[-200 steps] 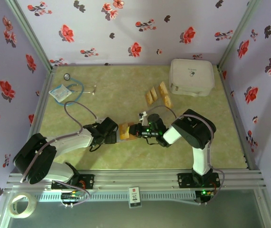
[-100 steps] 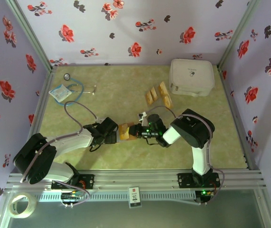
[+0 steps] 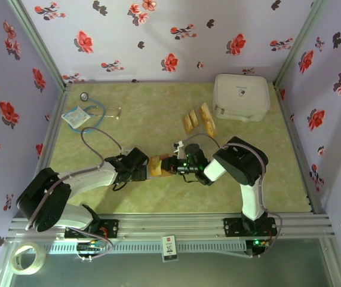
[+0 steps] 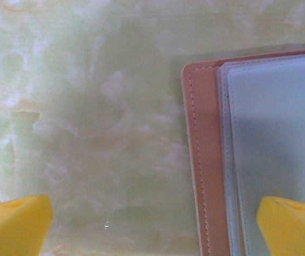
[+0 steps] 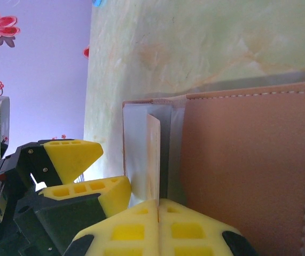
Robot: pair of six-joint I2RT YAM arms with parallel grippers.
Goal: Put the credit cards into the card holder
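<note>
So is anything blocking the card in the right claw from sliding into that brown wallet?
Nothing visible does. The right gripper is shut on a credit card, which stands edge-on right at the clear pockets of the card holder. The left gripper hangs open over the holder's edge, to one side of the card.

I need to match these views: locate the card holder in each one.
Top external: card holder at center, between the two arms.
Left wrist: right side, stitched brown edge and clear sleeves.
Right wrist: brown flap on the right half; the right fingers hold a credit card at its sleeves.
Shared landmark: green marbled table.
</note>
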